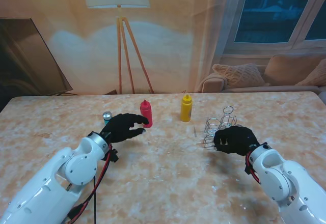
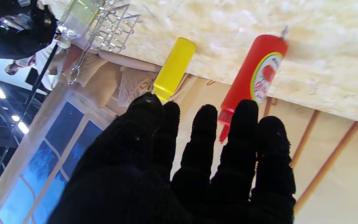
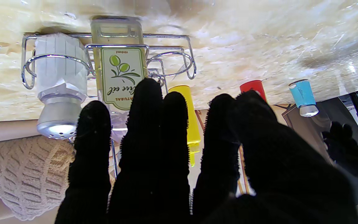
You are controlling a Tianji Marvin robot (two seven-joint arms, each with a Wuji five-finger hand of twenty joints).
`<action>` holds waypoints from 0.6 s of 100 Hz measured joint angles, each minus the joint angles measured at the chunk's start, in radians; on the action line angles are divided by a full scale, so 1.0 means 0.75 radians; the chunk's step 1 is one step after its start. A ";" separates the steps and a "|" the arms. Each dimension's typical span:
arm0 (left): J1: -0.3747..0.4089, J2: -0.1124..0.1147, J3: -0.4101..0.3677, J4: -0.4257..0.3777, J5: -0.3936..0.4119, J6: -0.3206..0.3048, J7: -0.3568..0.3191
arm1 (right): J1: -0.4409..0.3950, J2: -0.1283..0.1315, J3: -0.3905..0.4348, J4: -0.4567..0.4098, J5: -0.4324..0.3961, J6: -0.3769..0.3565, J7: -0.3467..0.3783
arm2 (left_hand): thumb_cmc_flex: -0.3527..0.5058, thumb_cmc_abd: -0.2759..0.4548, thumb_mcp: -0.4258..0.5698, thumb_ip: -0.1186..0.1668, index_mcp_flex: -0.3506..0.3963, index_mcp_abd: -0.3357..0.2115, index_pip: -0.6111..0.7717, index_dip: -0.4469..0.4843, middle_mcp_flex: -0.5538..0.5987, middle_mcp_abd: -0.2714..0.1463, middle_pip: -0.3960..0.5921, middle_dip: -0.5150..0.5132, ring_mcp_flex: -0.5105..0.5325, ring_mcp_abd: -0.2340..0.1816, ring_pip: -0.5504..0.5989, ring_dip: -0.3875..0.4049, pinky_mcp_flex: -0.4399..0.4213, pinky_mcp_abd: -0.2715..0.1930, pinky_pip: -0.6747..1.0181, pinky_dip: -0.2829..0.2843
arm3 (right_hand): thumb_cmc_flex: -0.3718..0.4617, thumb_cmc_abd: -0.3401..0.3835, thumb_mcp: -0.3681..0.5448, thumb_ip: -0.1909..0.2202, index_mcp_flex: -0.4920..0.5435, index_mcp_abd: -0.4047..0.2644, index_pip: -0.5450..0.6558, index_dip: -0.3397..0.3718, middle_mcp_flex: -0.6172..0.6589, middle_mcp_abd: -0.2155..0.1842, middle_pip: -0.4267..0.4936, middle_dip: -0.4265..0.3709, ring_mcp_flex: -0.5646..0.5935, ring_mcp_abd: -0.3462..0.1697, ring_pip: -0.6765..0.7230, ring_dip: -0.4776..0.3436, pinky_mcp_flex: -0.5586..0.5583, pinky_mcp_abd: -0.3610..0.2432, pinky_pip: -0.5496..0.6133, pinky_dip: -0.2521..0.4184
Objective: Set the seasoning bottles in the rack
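Stand view first: the wire rack [image 1: 220, 126] sits on the bench [image 1: 168, 178], and the right hand [image 1: 233, 139] hovers just beside it, fingers spread, holding nothing. Its wrist view shows a white shaker [image 3: 56, 84] and an olive oil bottle [image 3: 120, 68] already seated in the rack, one ring free. Left of the rack stand the yellow bottle [image 1: 186, 108], the red bottle [image 1: 146, 113] and a small blue shaker [image 1: 107, 116]. The left hand [image 1: 124, 127] is spread (empty too), fingertips just beside the red bottle. I'd judge this the reach; next it must close around that bottle.
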 measured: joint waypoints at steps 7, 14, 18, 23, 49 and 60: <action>-0.052 0.006 0.034 0.001 -0.029 -0.001 -0.014 | 0.000 0.000 0.000 0.000 0.000 0.000 0.004 | 0.000 0.000 0.004 0.000 0.000 0.000 0.000 0.000 -0.001 0.000 0.000 0.000 -0.003 -0.003 -0.006 0.000 0.000 -0.003 -0.020 0.000 | 0.000 0.000 0.000 0.000 0.000 0.000 0.000 0.000 0.000 0.000 0.000 0.000 0.000 0.000 0.000 0.000 0.000 0.000 0.000 0.000; -0.113 0.009 0.077 0.010 -0.035 -0.003 -0.017 | 0.001 0.001 -0.001 0.000 0.001 0.000 0.010 | -0.019 -0.002 0.051 0.000 0.000 0.001 0.000 0.000 -0.021 -0.005 -0.008 0.000 -0.033 -0.016 -0.036 -0.003 -0.007 -0.020 -0.049 0.000 | 0.000 0.000 0.000 0.000 0.000 0.000 0.000 0.000 0.000 0.000 0.000 0.000 0.000 0.000 0.000 0.000 0.000 0.000 0.000 0.000; -0.149 0.008 0.101 0.021 -0.028 -0.009 -0.016 | 0.002 0.001 -0.002 0.000 0.002 0.001 0.013 | -0.038 -0.018 0.083 0.000 0.000 0.001 0.000 0.000 -0.021 -0.006 -0.007 0.000 -0.042 -0.022 -0.037 -0.007 -0.012 -0.033 -0.066 -0.016 | 0.000 0.000 0.000 0.000 0.000 0.000 0.000 0.000 0.000 0.000 0.000 0.000 0.000 0.000 0.000 0.000 0.000 0.000 0.000 0.000; -0.188 0.005 0.123 0.040 -0.007 -0.018 -0.006 | 0.003 0.001 -0.002 0.000 0.003 0.001 0.015 | -0.056 -0.018 0.107 -0.001 -0.001 0.001 0.000 0.000 -0.053 -0.011 -0.012 0.001 -0.064 -0.032 -0.054 -0.021 -0.024 -0.041 -0.099 -0.042 | 0.000 0.000 0.000 0.000 0.000 0.000 0.000 0.000 0.000 0.000 0.000 0.000 0.000 0.000 0.000 0.000 0.000 0.000 0.000 0.000; -0.314 -0.015 0.181 0.148 0.111 -0.046 0.082 | 0.012 0.002 -0.009 0.005 0.009 0.005 0.029 | -0.214 -0.116 0.313 -0.001 -0.171 -0.002 -0.068 -0.135 -0.284 -0.043 -0.105 -0.045 -0.253 -0.095 -0.227 -0.167 -0.138 -0.086 -0.308 -0.204 | 0.000 0.000 0.000 0.000 0.000 0.000 0.000 -0.001 0.000 0.000 0.000 0.000 0.000 0.000 0.000 0.000 -0.001 0.000 0.000 0.000; -0.348 -0.014 0.212 0.178 0.115 -0.046 0.083 | 0.020 0.002 -0.015 0.010 0.012 0.007 0.036 | -0.265 -0.161 0.350 -0.001 -0.248 -0.014 -0.118 -0.169 -0.363 -0.053 -0.130 -0.069 -0.303 -0.101 -0.257 -0.205 -0.154 -0.129 -0.354 -0.261 | 0.000 0.000 0.000 0.000 0.000 0.000 0.000 -0.001 0.000 0.000 0.000 0.000 0.000 0.000 0.000 0.000 -0.001 0.000 0.000 0.000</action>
